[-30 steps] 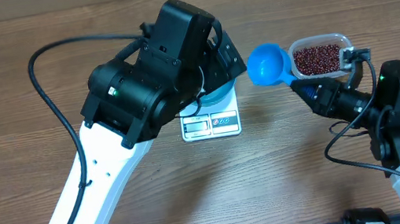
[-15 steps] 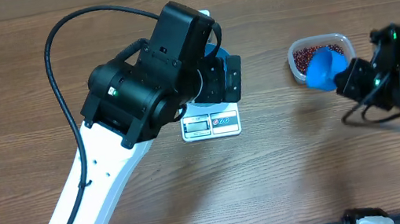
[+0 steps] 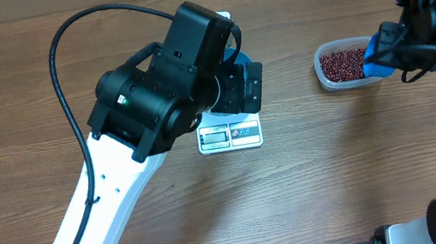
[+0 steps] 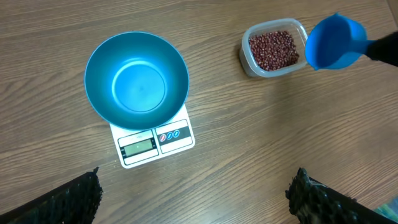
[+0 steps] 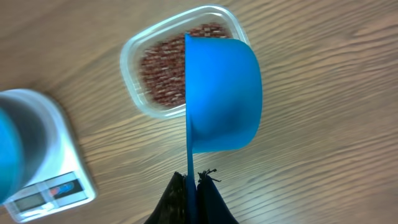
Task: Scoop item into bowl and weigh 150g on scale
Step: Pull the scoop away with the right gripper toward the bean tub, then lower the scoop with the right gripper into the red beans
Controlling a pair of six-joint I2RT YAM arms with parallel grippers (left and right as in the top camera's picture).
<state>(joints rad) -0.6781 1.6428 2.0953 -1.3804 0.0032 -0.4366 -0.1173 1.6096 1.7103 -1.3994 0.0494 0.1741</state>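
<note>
Moved: scoop [image 5: 221,93] and right claw [image 5: 191,186], from beside scale [image 4: 155,140] out to far edge of tub [image 4: 245,46]; right claw clenched on handle, cup on edge; left claw [image 4: 193,202] spread, empty, above scale; bowl [image 4: 137,81] on scale, empty; beans [image 4: 272,50] in tub; next, likely: dip mouth-first, shallow, lift level

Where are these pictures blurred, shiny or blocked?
Left wrist: sharp, with a soft bright sheen inside the bowl. Right wrist: the beans and the scale look soft, and the scoop covers part of the tub. Overhead: the light is even, but the left arm hides most of the bowl.
</note>
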